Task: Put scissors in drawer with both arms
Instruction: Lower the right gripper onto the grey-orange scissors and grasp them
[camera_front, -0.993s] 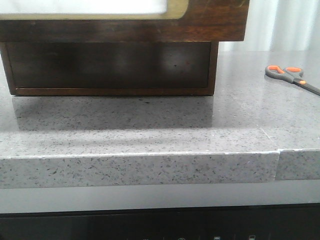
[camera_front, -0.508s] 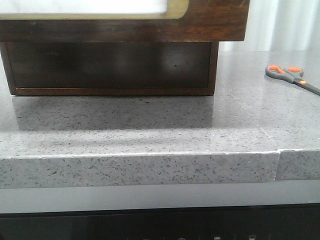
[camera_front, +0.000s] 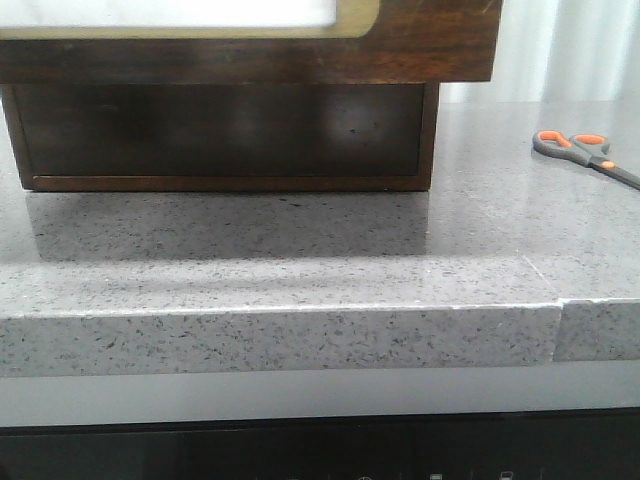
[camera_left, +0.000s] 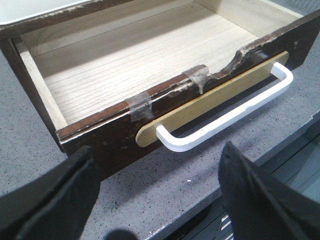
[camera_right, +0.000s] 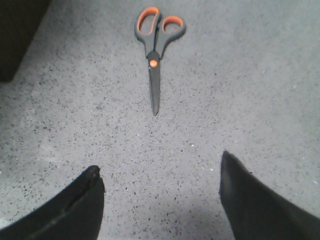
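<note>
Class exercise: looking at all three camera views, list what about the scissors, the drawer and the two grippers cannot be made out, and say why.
- scissors: blade tips cut off by the front view's right edge.
- drawer: far corners cut off by the left wrist view's edges; inside hidden in the front view.
- left gripper, right gripper: outside the front view, so their height above the counter is unknown.

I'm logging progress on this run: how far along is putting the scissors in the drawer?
Done: the drawer already stands open and empty. In hand: nothing. The left gripper hangs open before the white handle; the right gripper is open, short of the scissors, which lie closed on the countertop. Left: grasp, carry, drop in, probably close the drawer.
</note>
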